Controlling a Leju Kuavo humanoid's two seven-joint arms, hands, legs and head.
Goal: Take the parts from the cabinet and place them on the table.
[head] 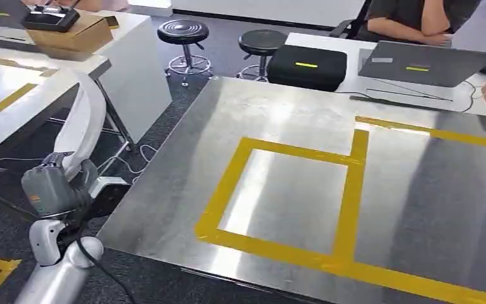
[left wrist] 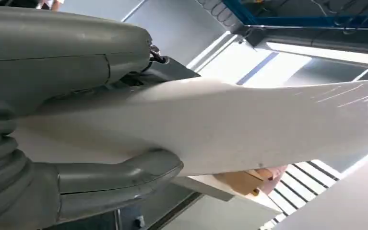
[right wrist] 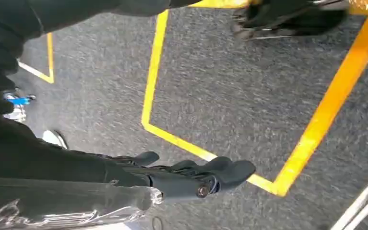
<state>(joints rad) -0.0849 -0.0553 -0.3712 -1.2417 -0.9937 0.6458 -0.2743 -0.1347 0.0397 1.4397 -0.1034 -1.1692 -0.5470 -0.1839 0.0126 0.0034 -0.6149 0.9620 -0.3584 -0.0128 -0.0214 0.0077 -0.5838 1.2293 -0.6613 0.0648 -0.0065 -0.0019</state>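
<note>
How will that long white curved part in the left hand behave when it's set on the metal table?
The white part looks stiff: it holds its curve though gripped at one end by the left hand. Its glossy surface may slide on the smooth metal table. Being curved, it will probably rock or tip onto its side when released.

A brushed-metal table (head: pixel 183 190) fills the centre and right of the head view, marked with yellow tape (head: pixel 348 190) forming a rectangle. Beyond it at upper right, a white table (head: pixel 354 47) carries a black case (head: pixel 308 66) and a grey laptop (head: pixel 427 63).
</note>
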